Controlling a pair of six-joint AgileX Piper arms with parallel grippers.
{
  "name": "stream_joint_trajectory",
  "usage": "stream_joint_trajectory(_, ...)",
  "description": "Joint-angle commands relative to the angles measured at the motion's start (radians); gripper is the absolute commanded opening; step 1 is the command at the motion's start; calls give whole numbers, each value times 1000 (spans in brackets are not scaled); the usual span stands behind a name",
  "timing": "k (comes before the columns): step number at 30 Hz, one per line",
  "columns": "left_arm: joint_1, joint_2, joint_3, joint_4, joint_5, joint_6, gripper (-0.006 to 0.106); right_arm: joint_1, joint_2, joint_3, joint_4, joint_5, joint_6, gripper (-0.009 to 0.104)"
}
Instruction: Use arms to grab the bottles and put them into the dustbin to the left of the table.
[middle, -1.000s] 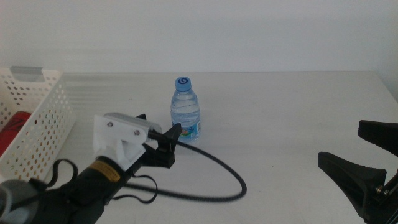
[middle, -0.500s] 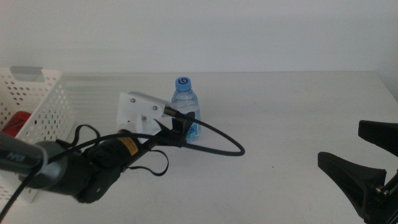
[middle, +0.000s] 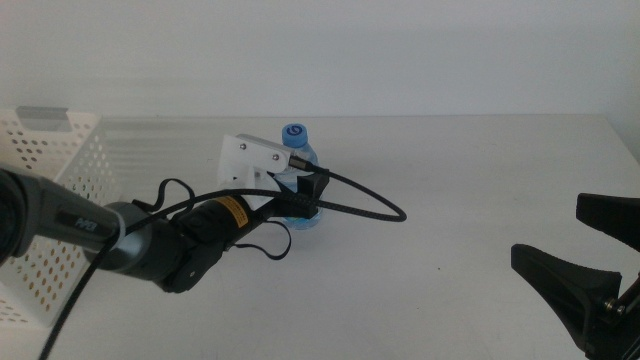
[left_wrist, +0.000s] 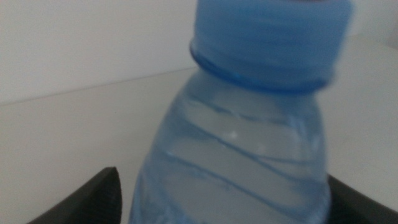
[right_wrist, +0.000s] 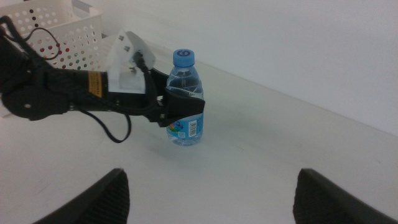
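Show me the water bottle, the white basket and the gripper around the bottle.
water bottle (right_wrist: 185, 81): right wrist view, upper body.
white basket (middle: 60, 170): middle view, perforated wall.
left gripper (right_wrist: 184, 107): right wrist view, between its fingertips.

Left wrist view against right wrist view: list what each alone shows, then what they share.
Only the left wrist view gives a blurred close-up of the water bottle between its own jaw tips. Only the right wrist view shows the whole left arm, its left gripper around the bottle's middle, the dustbin, and the right gripper's spread jaws. Both show bottle and table.
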Motion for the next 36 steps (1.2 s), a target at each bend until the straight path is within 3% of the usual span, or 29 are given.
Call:
stream_joint_trajectory(1,2,-38,-51,-2,-55,-16,89,3,-1,-28,-6,-77,-3,74)
stream_joint_trajectory(9,2,-11,-70,-80,-65,-11,89,3,-1,-28,-6,-77,-3,74)
stream_joint_trajectory(15,1,-5,-70,-79,-87,0,86,3,-1,-28,-6,-77,-3,74)
stream_joint_trajectory(19,1,-5,-70,-79,-114,52,69,3,-1,-28,-6,-77,-3,74)
stream_joint_trajectory(25,1,-53,-39,-77,-105,70,24,3,-1,-28,-6,-77,-3,74)
stream_joint_trajectory(28,1,-116,0,-109,-66,77,7,3,-1,-28,-6,-77,-3,74)
stream_joint_trajectory(32,1,-207,34,-118,9,98,-4,3,-1,-28,-6,-77,-3,74)
stream_joint_trajectory(36,1,-327,49,-102,120,92,-5,3,-1,-28,-6,-77,-3,74)
